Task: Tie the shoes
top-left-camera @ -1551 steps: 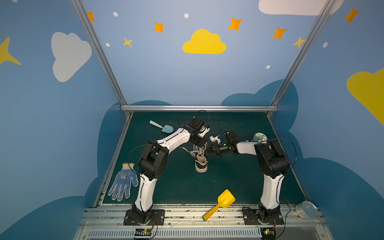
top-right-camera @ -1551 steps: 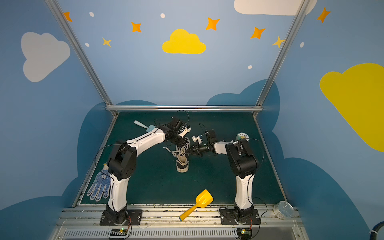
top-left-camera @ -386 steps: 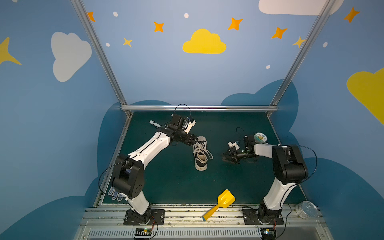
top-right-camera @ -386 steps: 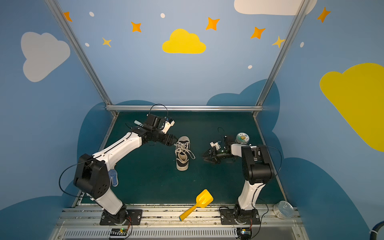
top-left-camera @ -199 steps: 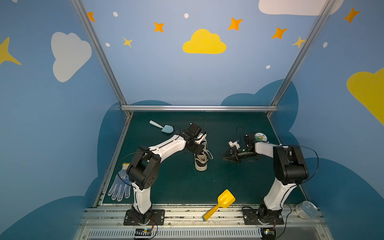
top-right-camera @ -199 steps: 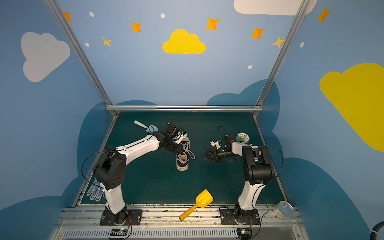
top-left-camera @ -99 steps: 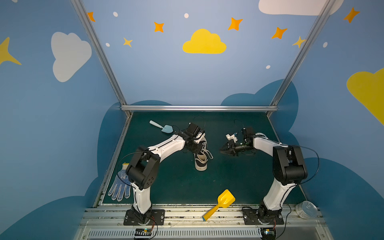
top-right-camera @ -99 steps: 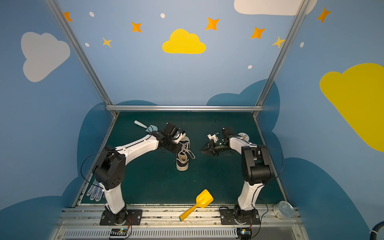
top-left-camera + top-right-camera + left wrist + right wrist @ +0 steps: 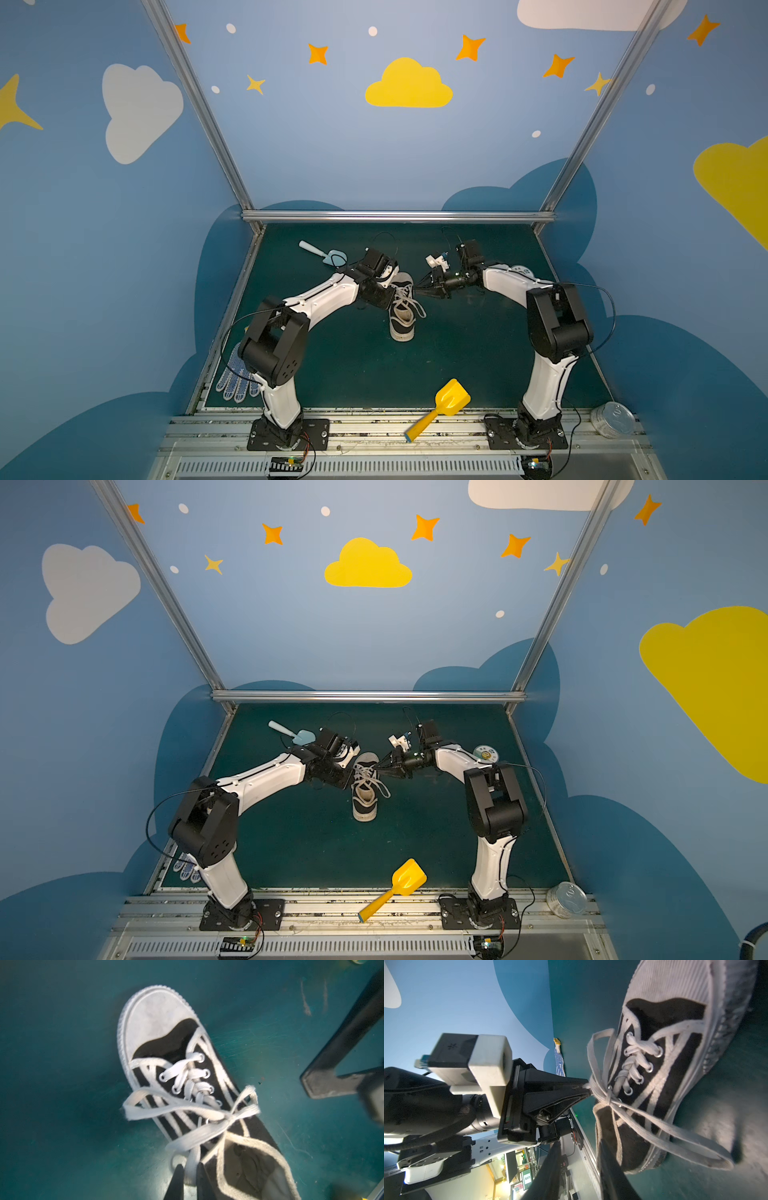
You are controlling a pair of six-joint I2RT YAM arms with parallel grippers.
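The shoe point(image 9: 402, 311) point(image 9: 365, 792), a black canvas sneaker with a white sole and toe cap, stands mid-mat in both top views, toe toward the back edge. Its cream laces point(image 9: 207, 1113) cross over the tongue, with a loop out to each side. My left gripper point(image 9: 189, 1167) point(image 9: 390, 296) is at the shoe's left side by the collar, shut on a lace strand; the right wrist view shows that pinch point(image 9: 588, 1086). My right gripper point(image 9: 579, 1145) point(image 9: 380, 767) hovers open at the shoe's right side near the heel opening, with nothing between its fingers.
A yellow scoop point(image 9: 446, 405) lies at the front edge and a light blue scoop point(image 9: 328, 255) at the back left. A dotted glove point(image 9: 237, 380) lies by the left rail. A round tin point(image 9: 486, 753) sits behind the right arm, a metal can point(image 9: 613, 419) front right.
My left gripper has closed on the lace beside the shoe's collar. The right gripper has swung in from the right and now sits close to the shoe.
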